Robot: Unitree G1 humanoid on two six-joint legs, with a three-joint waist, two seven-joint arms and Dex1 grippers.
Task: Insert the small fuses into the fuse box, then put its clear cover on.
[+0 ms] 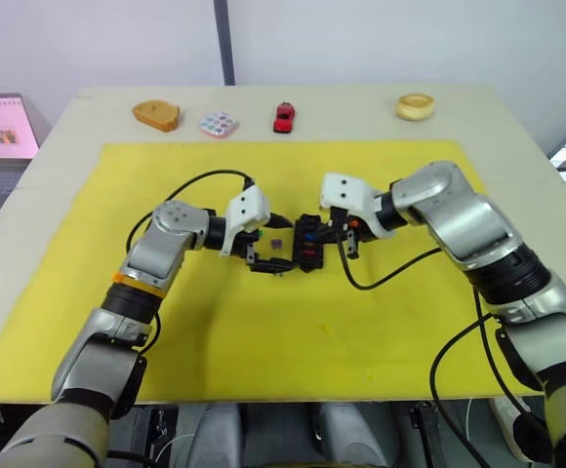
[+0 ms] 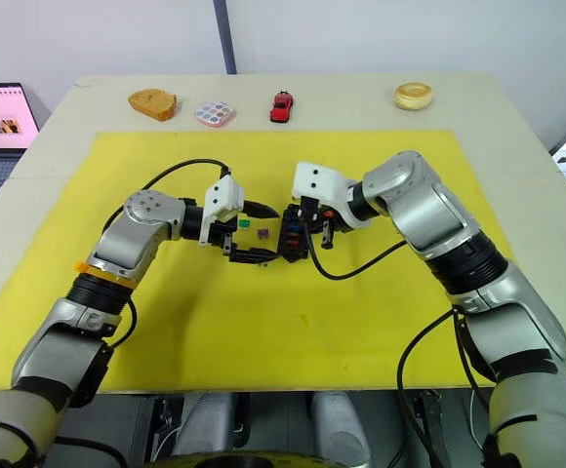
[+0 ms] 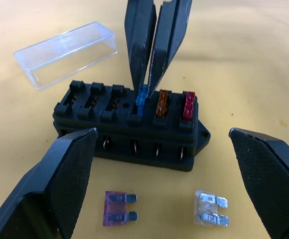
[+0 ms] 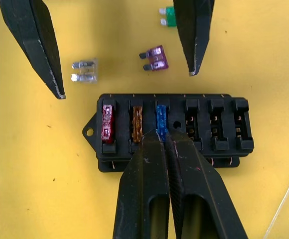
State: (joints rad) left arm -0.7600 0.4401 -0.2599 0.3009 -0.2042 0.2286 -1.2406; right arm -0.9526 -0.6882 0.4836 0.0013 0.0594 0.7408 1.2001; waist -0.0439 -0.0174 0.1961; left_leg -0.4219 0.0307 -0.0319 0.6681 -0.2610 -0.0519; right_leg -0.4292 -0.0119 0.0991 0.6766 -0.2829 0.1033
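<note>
Right gripper [image 4: 159, 135] stands directly over the fuse box [image 4: 169, 149] mid-mat, fingers pinched on a blue fuse [image 3: 141, 96] sitting upright in the third slot; red and amber fill the two beside it, three stay empty. Left gripper [image 3: 164, 174] waits spread wide on the opposite side, nearer the purple fuse [image 3: 118, 208], clear fuse [image 3: 210, 206] and green fuse [image 4: 168, 16] lying flat. Clear cover [image 3: 67, 52] lies just past the box, with open mat all round.

Left pincer [image 4: 119, 50] flanks fuse box [image 4: 169, 130] (three slots free); mat [image 1: 293, 331] open.
</note>
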